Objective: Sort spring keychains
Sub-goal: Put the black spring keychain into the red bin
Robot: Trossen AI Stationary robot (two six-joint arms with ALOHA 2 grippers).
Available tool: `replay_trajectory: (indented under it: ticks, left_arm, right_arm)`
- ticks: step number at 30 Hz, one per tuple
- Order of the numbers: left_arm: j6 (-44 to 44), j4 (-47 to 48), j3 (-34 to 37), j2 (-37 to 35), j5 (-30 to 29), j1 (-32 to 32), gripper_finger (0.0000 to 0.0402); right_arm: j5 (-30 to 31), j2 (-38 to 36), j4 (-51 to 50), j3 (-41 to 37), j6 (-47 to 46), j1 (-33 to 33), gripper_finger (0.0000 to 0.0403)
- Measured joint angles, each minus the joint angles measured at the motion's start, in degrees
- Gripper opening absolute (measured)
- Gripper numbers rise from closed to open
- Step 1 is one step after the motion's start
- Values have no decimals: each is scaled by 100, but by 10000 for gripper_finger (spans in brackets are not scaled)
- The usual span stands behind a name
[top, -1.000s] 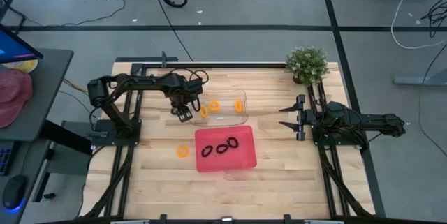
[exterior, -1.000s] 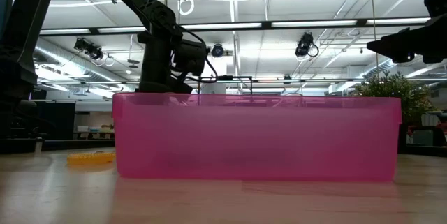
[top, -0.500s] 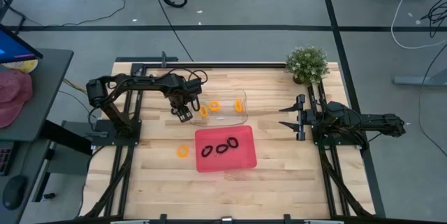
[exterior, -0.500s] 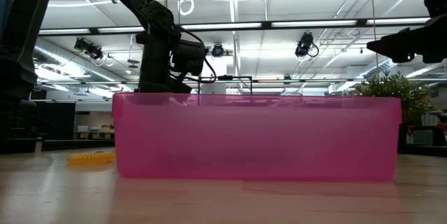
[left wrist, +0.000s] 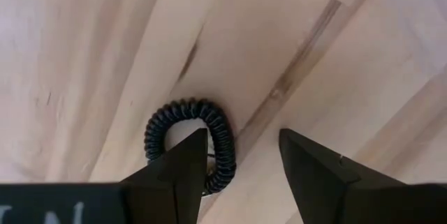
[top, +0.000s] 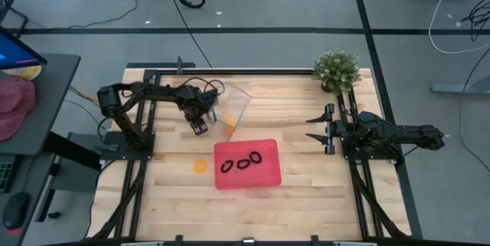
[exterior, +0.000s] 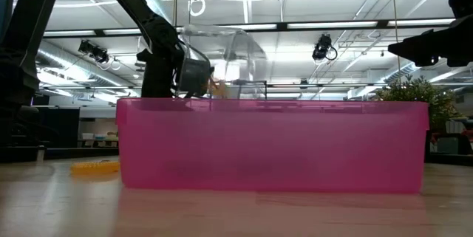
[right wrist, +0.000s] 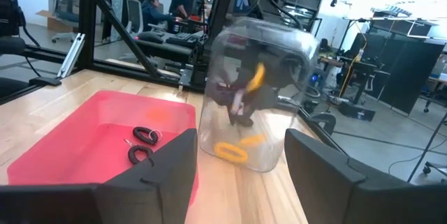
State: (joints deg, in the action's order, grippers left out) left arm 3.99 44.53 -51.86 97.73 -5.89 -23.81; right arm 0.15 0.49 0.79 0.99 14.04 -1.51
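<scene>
Step in hand: left arm going for a black spring keychain [left wrist: 183,105] that lies loose on the wooden table [top: 306,169], beside the clear tray [top: 237,102]. Left gripper [left wrist: 241,137] sits low over it, fingers apart at a middling gap, nothing clamped. In the left wrist view one fingertip overlaps the coil's rim and the other is over bare wood, so the coil is off to one side of the gap, not centred in it.

Clear tray is not flat: it stands tipped up on an edge just beside the left gripper, with orange keychains [right wrist: 230,151] slumped to its low end. Can't tell whether the arm touches it.

Pink tray [top: 276,177] is in the middle of the table with three black keychains [top: 241,162] inside. One orange keychain [top: 200,166] lies on the table just outside the pink tray's left edge.

Right gripper [top: 314,129] waits at the right side of the table, well apart from the trays, fingers spread, empty.

Judgement: sort is mostly done, blacks to pink, oranges to clear, with two loose ones left. Next move calls for shifting the left gripper sideways so the coil's cord sits between the fingers, then closing, lifting and carrying it to the pink tray. Risk: the tipped clear tray may spill its orange ones
</scene>
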Motion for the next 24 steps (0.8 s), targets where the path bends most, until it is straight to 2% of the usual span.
replay_trajectory:
  ticks: [24]
  left_arm:
    - [181, 150, 2, -97, 304, 62, 188]
  right_arm:
    - [2, 0, -1, 0, 0, -1, 222]
